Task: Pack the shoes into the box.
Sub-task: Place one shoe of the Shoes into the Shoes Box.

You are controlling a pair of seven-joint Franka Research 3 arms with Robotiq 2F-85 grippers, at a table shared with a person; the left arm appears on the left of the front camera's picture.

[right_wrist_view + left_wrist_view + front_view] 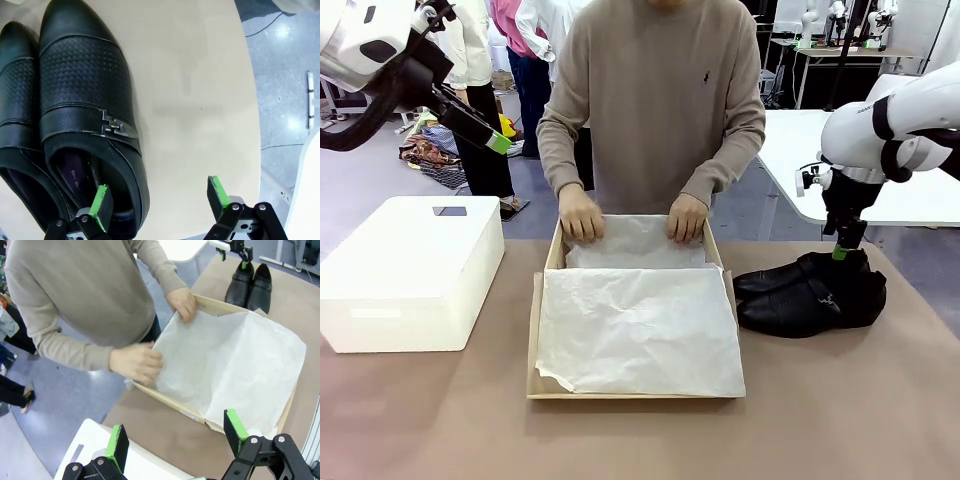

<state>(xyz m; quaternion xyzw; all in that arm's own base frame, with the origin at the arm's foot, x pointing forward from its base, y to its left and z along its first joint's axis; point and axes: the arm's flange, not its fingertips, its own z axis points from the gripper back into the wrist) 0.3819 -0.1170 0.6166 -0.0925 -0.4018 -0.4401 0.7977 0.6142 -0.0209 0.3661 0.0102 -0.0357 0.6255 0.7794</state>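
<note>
Box: An open cardboard box (pixel 534 340) is set on the table (pixel 840 420) at the middle of the front view.
Lining: White tissue paper (pixel 640 330) is spread across the inside of the box and over its near part.
Shoes: A pair of black shoes (pixel 810 295) is laid side by side on the table at centre right. They are outside the box and just beside its right wall, with the toes turned toward it.
Person: Two hands (pixel 582 215) (pixel 687 218) are pressed on the tissue paper at the far edge of the box.
Left gripper: The left gripper (pixel 176 437) is held high at the upper left of the front view. Its fingers are spread wide and nothing is gripped.
Right gripper: The right gripper (pixel 160 196) is positioned at the heel end of the shoes. Its fingers are parted and unclenched. One green pad (pixel 101 200) is seen in a shoe's opening, and the other is outside the shoe's side wall.
White box: A larger white box (pixel 410 270) is seen at the left of the frame, near the cardboard box.
</note>
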